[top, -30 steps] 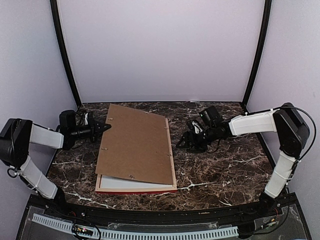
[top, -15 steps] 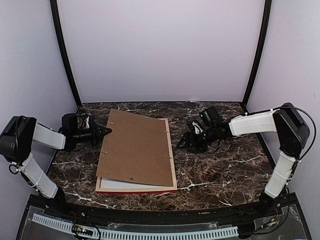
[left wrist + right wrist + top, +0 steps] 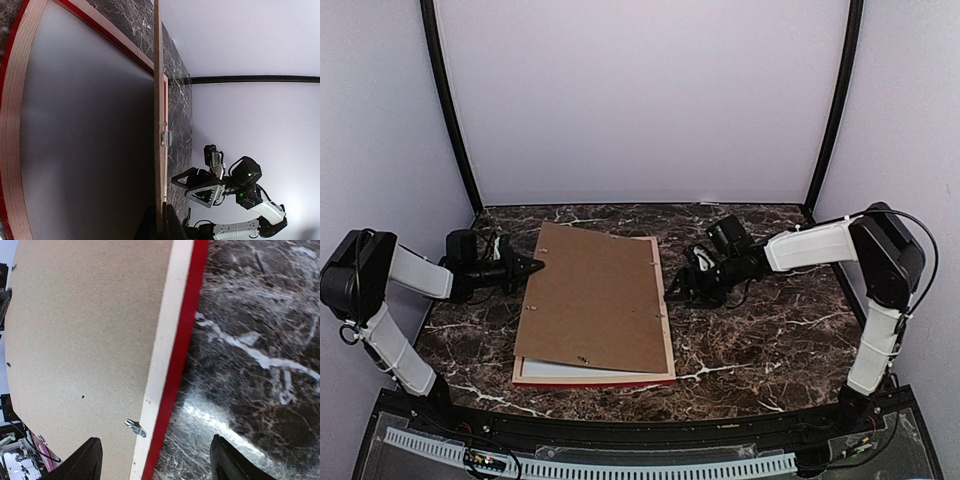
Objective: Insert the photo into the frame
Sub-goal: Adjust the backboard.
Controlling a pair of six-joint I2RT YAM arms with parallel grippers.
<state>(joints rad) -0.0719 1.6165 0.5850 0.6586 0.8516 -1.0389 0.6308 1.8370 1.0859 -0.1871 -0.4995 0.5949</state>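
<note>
The frame lies back-side up on the marble tabletop, left of centre, its red near rail facing the arm bases. A brown backing board rests askew on it, leaving a white strip uncovered along the near edge. The left gripper reaches in from the left with its jaws closed on the board's left edge; the left wrist view shows that edge lifted, with a pale surface inside the frame beneath it. The right gripper hovers at the frame's right rail with its jaws open, just beside a small metal clip. Whether it touches the rail cannot be told.
</note>
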